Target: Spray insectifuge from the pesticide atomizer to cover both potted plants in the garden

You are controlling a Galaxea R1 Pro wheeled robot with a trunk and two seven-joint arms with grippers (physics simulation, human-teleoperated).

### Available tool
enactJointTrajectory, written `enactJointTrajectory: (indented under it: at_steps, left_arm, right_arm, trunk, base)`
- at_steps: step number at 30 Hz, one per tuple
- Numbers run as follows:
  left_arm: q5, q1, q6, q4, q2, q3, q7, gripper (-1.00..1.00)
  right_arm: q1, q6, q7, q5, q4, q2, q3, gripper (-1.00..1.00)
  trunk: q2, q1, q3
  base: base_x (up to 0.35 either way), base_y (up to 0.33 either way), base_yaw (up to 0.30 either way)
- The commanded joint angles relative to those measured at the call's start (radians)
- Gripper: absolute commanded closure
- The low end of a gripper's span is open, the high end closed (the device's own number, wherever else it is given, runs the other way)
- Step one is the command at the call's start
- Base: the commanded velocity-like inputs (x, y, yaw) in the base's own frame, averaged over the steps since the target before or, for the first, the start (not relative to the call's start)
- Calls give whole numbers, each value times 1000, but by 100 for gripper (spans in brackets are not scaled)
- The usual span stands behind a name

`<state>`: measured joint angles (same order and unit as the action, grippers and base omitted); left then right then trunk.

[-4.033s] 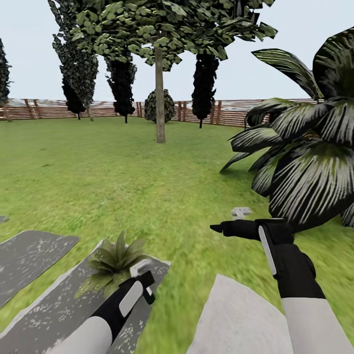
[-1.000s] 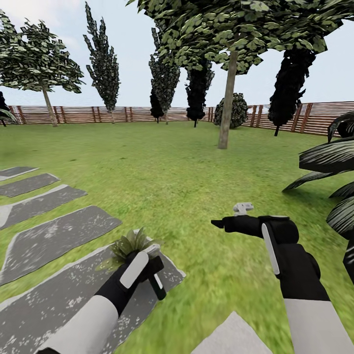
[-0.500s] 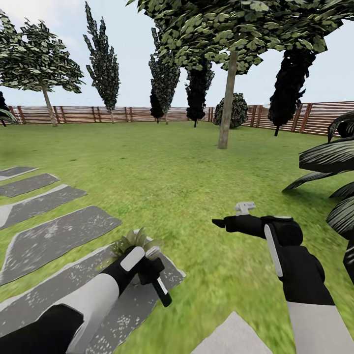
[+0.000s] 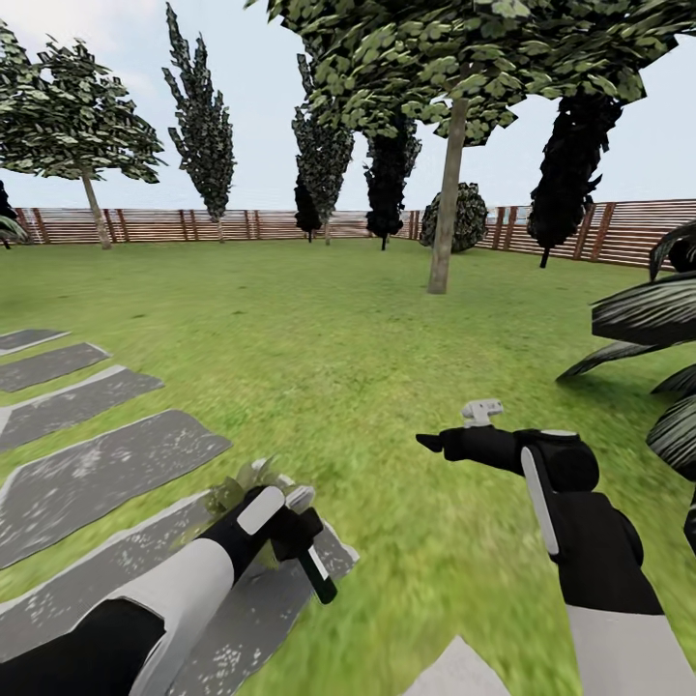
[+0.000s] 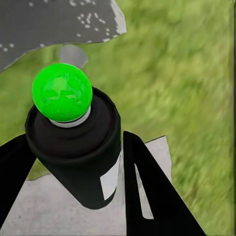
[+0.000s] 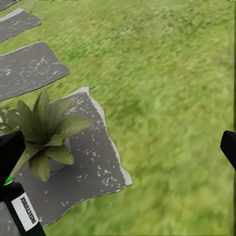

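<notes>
An outdoor garden: a wide green lawn [image 4: 319, 319], grey stone stepping slabs [image 4: 97, 478] near left, tall dark trees [image 4: 449, 145] beyond, and a brown slatted fence [image 4: 242, 225] along the far edge.

One atomizer [image 5: 73, 147], one potted plant [image 6: 46, 130] — six stepping slabs [image 4: 101, 474].

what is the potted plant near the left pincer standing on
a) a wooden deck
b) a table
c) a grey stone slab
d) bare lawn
c: in the right wrist view the potted plant stands in its little pot on a speckled grey stone slab with grass around it, and the left pincer holds the pesticide atomizer just beside it.
</notes>
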<state>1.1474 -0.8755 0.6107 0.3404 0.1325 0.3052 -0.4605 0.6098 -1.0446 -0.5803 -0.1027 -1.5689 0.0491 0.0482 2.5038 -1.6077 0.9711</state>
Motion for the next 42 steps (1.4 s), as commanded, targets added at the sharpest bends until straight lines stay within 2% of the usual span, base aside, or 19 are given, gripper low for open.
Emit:
enactJointTrajectory:
  at_steps: [1, 4, 7, 8, 10, 13, 14, 16, 19, 23, 26, 29, 35, 42]
  left_arm:
    - [11, -1, 0, 2, 0, 7, -9, 100]
    - [-6, 0, -5, 10, 7, 8, -9, 100]
    - [-45, 5, -70, 18, 31, 10, -8, 100]
    - [-51, 13, -92, 20, 37, 25, -7, 100]
    - [-57, 45, -165, 33, 42, 98, -6, 100]
    - [-52, 107, -283, 102, 42, 251, 19, 100]
    - [-50, 122, -296, 126, 42, 275, 24, 100]
    - [-48, 152, -307, 150, 42, 301, 29, 100]
    - [-45, 168, -294, 158, 42, 313, 35, 100]
    - [-42, 176, -220, 138, 34, 312, 44, 100]
    - [-42, 177, -161, 81, 32, 310, 123, 100]
    - [-42, 178, -128, 34, 27, 309, 181, 100]
    - [-49, 180, -136, 3, 15, 311, 195, 100]
    - [-58, 181, -159, 2, 14, 318, 189, 100]
  right_arm:
    - [0, -3, -10, -11, -1, 0, 1, -100]
    - [-1, -3, -10, -11, -4, -1, 0, -100]
    - [-2, -3, -10, -11, -5, -2, -2, -100]
    - [-2, -3, -10, -12, -5, -3, -3, -100]
    - [-2, -3, -10, -13, -4, -3, -19, -100]
    - [-5, -3, -8, -16, 2, -5, -57, -100]
    - [-6, -3, -8, -17, 3, -6, -62, -100]
    - [-7, -3, -7, -18, 5, -6, -66, -100]
    - [-7, -3, -7, -19, 5, -6, -68, -100]
    - [-7, -3, -7, -19, 8, -6, -69, -100]
    - [-7, -3, -7, -19, 9, -6, -70, -100]
    - [-7, -3, -7, -19, 9, -6, -70, -100]
    - [-7, -3, -7, -20, 8, -6, -68, -100]
    - [-7, -3, -7, -19, 7, -5, -65, -100]
  trunk:
    - [0, 0, 1]
    - [0, 0, 1]
    - [0, 0, 1]
    - [0, 0, 1]
    - [0, 0, 1]
    - [0, 0, 1]
    - [0, 0, 1]
    - [0, 0, 1]
    - [0, 0, 1]
    - [0, 0, 1]
    - [0, 0, 1]
    - [0, 0, 1]
    - [0, 0, 1]
    - [0, 0, 1]
  base:
    - [307, -185, 0]
    - [290, -218, 31]
    - [177, -158, 193]
    - [70, -63, 249]
    - [37, -33, 265]
    - [12, -11, 277]
    - [4, -3, 281]
    - [2, -2, 282]
    - [1, -1, 283]
    - [0, 0, 283]
    - [0, 0, 283]
    - [0, 0, 283]
    - [0, 0, 283]
    - [0, -117, 142]
